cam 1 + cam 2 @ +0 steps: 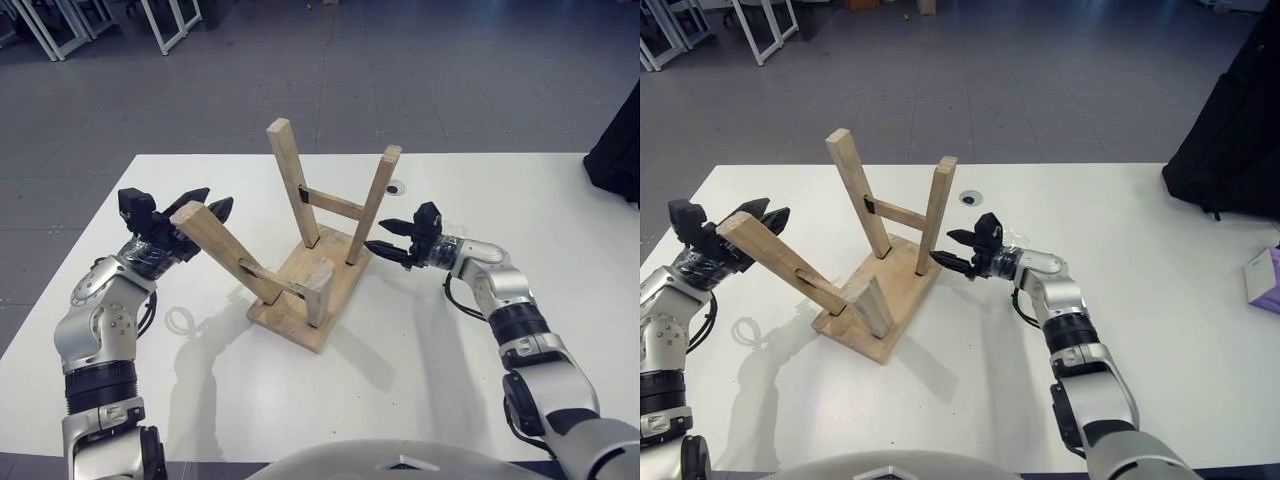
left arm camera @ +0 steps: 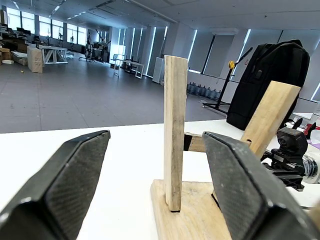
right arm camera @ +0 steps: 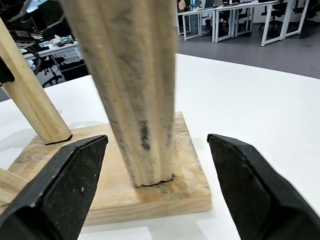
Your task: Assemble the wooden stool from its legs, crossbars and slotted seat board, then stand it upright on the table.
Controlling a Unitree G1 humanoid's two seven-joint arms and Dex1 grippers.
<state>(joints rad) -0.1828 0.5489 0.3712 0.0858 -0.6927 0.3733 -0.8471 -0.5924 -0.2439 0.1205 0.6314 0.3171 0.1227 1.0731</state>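
Left eye view: table [image 1: 440, 380] bears the stool [image 1: 300, 265] upside down, seat board [image 1: 288, 322] flat on the top near the middle, well clear of every edge. Four legs [image 1: 292, 180] and both crossbars [image 1: 335, 205] appear seated. Assembly is judged done; turning upright is outstanding. Bare room lies to the right and front for the flip. Left gripper [image 1: 210, 203] is spread wide just beside the tip of the leaning near leg, holding nothing. Right gripper [image 1: 379, 236] is spread wide at a far leg's base, likewise empty.
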